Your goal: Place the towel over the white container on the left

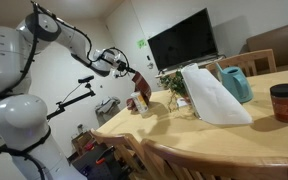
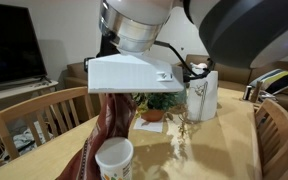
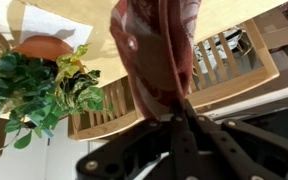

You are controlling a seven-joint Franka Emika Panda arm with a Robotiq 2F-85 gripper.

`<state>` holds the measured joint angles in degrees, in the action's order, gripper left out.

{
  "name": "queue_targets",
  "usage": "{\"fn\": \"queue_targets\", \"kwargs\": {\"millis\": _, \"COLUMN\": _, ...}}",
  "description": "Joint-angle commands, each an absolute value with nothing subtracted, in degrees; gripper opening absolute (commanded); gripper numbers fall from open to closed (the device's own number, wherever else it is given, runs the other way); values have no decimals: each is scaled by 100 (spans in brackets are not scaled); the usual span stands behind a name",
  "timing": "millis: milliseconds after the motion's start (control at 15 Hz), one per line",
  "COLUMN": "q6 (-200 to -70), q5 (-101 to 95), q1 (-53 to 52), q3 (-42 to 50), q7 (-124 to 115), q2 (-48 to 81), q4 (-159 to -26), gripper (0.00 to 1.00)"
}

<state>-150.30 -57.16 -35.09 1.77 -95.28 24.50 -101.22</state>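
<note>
Towel [image 2: 108, 128] first: the dark maroon cloth hangs in a long limp fold from the claw [image 3: 176, 118]. The wrist view, near the bottom centre of the frame, shows the jaws pinched together on its top edge. In an exterior view the cloth dangles at lower centre. Its tail drops just behind and beside the rim of the small white container [image 2: 114, 160], which stands on the wooden table [image 2: 219, 150] at the bottom edge of the picture. Whether cloth touches cup I can't tell from here.

From where I stand, the carry looks nearly done and the drape is what's left. To do it well, I'd bring the hanging cloth squarely above the cup's mouth, since it seems to hang a shade toward the frame's left of it. Then come down slowly so the tail piles onto the opening. A slight sideways drift while lowering should spread the fabric across the rim instead of letting it slip down one side. The cup looks light, so a dragging cloth could tip or shove it. Part the claw only once most of the towel rests on top. The potted plant [image 2: 156, 106] behind sits close enough to snag, so keep the sweep short.
</note>
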Motion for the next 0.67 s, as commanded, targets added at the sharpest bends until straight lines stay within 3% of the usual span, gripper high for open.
{"fn": "queue_targets", "kwargs": {"millis": 0, "q6": -15326, "q5": -6245, "q1": -3660, "q3": 111, "q7": -9869, "q2": 2095, "q4": -10355, "gripper": 2}}
{"fn": "queue_targets", "kwargs": {"millis": 600, "q6": -15562, "q5": -7081, "q1": -3870, "q3": 123, "q7": -10505, "q2": 1640, "q4": -10733, "gripper": 2}}
